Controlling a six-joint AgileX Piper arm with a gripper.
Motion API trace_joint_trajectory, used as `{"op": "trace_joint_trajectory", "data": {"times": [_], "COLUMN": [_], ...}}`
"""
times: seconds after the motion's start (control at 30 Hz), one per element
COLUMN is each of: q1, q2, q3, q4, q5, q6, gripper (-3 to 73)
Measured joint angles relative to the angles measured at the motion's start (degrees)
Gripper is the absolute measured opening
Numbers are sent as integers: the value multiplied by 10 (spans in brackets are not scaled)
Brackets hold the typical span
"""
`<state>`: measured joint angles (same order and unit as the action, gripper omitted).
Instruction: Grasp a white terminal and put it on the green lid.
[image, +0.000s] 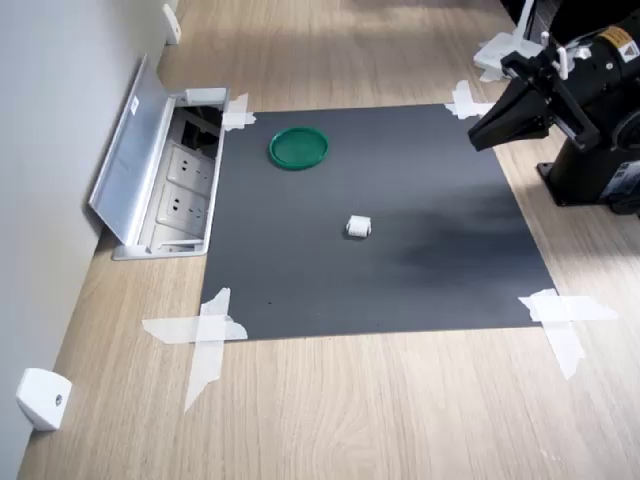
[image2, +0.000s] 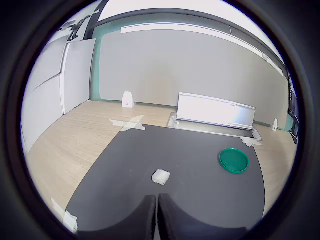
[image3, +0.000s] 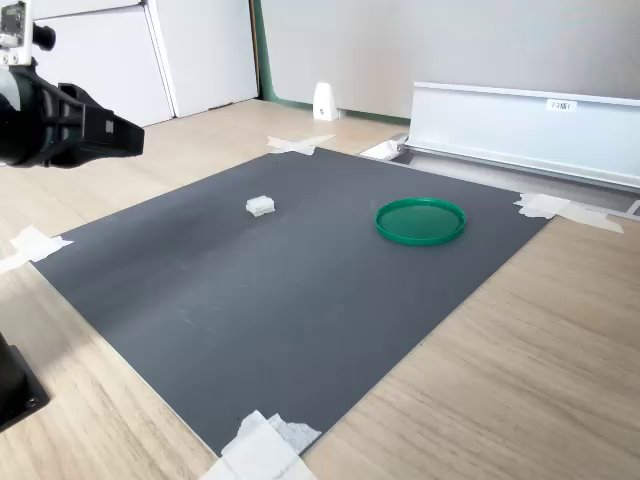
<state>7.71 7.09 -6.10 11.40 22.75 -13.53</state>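
The white terminal (image: 358, 227) (image2: 160, 176) (image3: 260, 206) is a tiny ridged block lying near the middle of the black mat (image: 420, 270). The green lid (image: 298, 147) (image2: 233, 160) (image3: 420, 220), a flat round disc, rests on the mat near the open socket box, well apart from the terminal. My gripper (image: 478, 136) (image2: 156, 202) (image3: 133, 141) hovers in the air over the mat's edge at the first exterior view's right, pointing toward the terminal but far from it. Its dark fingers are pressed together with nothing between them.
White tape strips (image: 205, 335) hold the mat's corners to the wooden table top. An open metal socket box (image: 175, 190) (image3: 520, 125) sits against the wall beyond the lid. A white wedge piece (image: 42, 398) (image2: 128, 99) stands by the wall. The arm's black base (image: 600, 170) borders the mat.
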Motion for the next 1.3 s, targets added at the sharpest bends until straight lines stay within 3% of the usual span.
{"op": "trace_joint_trajectory", "data": {"times": [0.63, 0.93, 1.17, 1.3], "q1": [0, 0, 0, 0], "q2": [0, 4, 107, 201], "q3": [-1, -54, -123, -195], "q4": [-1, -2, -6, -8], "q5": [-5, 35, 57, 112], "q6": [0, -13, -47, -51], "gripper": [-9, -9, -9, -9]}}
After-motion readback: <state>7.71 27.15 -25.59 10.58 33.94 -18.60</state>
